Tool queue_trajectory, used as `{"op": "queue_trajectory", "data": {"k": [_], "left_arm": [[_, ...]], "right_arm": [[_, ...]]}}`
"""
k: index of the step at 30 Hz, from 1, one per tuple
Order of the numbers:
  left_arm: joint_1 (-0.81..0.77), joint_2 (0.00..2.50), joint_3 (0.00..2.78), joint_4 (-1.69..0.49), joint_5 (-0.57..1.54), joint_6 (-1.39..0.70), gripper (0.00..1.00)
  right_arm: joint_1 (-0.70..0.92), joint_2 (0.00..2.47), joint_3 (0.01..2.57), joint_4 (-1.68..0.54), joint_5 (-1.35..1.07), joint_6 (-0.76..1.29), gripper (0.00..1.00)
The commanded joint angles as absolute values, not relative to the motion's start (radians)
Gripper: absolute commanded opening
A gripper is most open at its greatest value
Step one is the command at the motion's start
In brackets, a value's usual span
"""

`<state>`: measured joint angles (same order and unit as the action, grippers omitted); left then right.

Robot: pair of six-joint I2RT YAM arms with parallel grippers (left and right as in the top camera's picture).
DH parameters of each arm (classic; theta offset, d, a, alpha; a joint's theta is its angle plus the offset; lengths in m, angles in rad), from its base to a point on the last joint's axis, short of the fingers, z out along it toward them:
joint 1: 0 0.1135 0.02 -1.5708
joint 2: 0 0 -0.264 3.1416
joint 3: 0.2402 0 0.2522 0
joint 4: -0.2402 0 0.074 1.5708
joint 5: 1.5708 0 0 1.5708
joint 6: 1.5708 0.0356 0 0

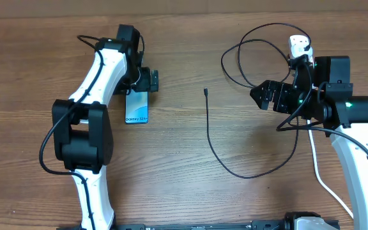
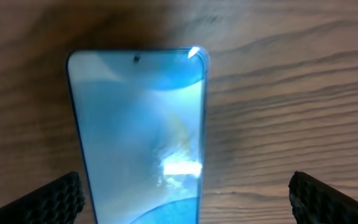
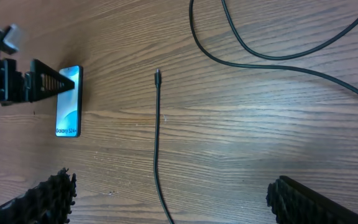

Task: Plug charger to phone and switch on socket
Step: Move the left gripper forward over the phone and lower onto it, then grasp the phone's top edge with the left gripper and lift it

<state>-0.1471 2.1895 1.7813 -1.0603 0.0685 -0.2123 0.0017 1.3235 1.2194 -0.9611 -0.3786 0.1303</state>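
Note:
The phone (image 1: pixel 137 108) lies flat on the wooden table, screen lit blue-teal, dark text at its near end. My left gripper (image 1: pixel 143 82) is open over the phone's far end. In the left wrist view the phone (image 2: pixel 138 137) lies between the spread fingers (image 2: pixel 188 208), nearer the left one. The charger cable (image 1: pixel 211 137) lies loose, its connector tip (image 1: pixel 206 91) right of the phone and apart from it. My right gripper (image 1: pixel 260 96) is open and empty above the cable (image 3: pixel 157 124). The white socket (image 1: pixel 297 43) is at the far right, partly hidden by the right arm.
The black cable loops widely at the back right (image 1: pixel 248 48) near the socket. A thick white cord (image 1: pixel 321 176) runs toward the front right edge. In the right wrist view the phone (image 3: pixel 68 102) and the left gripper (image 3: pixel 36 81) sit at the left.

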Motion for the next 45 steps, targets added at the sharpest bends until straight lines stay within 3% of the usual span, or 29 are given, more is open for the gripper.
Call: {"op": "queue_trajectory", "data": {"k": [1,37,45], "left_arm": [[-0.130,2.198,1.802,-1.078,0.015,-0.252,1.00],[-0.139,2.205,1.594,-0.948,0.027,-0.157,0.98],[-0.138,2.205,1.565,-0.903,0.026,-0.156,0.91]], "right_arm": [[0.006,1.325,1.245,-0.957,-0.387,0.129,1.00],[0.006,1.327,1.245,-0.957,-0.386,0.129,1.00],[0.006,1.327,1.245,-0.956,-0.386,0.129,1.00]]}}
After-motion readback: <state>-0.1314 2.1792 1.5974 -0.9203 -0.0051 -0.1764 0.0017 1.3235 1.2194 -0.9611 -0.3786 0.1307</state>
